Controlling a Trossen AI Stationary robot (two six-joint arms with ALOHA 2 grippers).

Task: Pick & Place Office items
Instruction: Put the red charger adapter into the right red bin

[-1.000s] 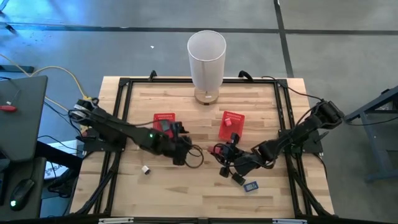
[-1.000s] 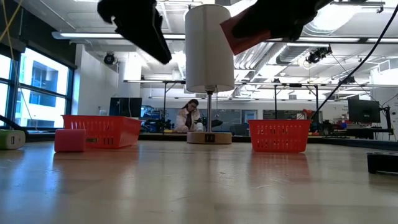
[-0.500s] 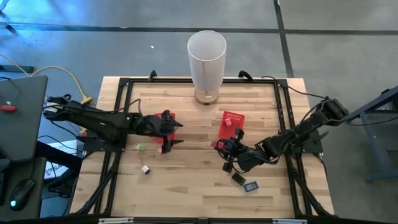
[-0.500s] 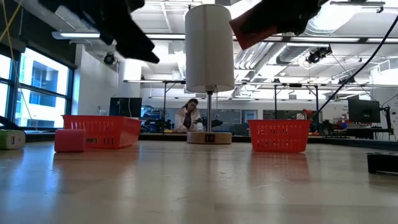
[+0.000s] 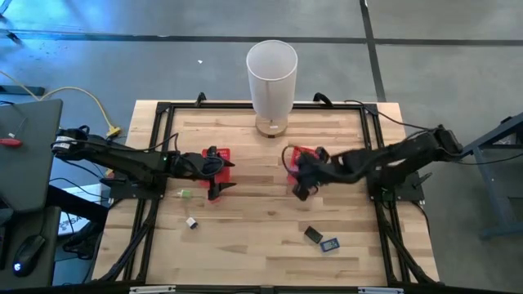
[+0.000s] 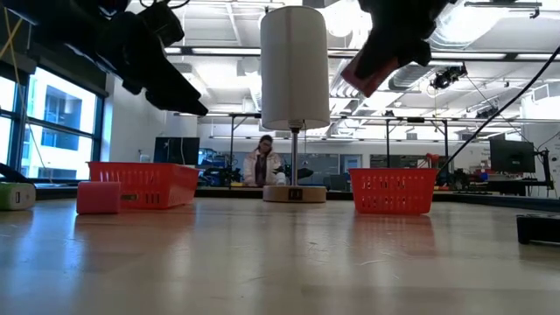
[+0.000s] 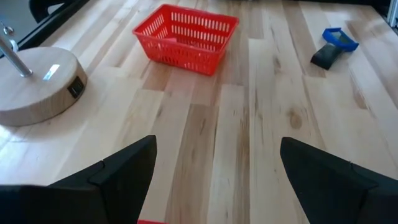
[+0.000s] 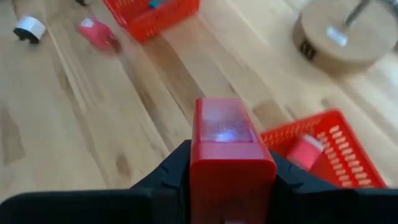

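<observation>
Nearest, black item (image 5: 313,234) and blue item (image 5: 330,244) lying well in front of right basket (image 5: 306,157). Right gripper (image 5: 300,181) raised just before that basket, jaws pinching red block (image 8: 229,144). Left gripper (image 5: 217,176) with jaws spread and empty, over left basket (image 5: 216,155). Farthest behind the baskets, white cylinder (image 5: 271,82).

We see two dark, jointed arms, matte black throughout (a small green light glows on the left arm (image 5: 166,153)), with black cables looping alongside each.
</observation>
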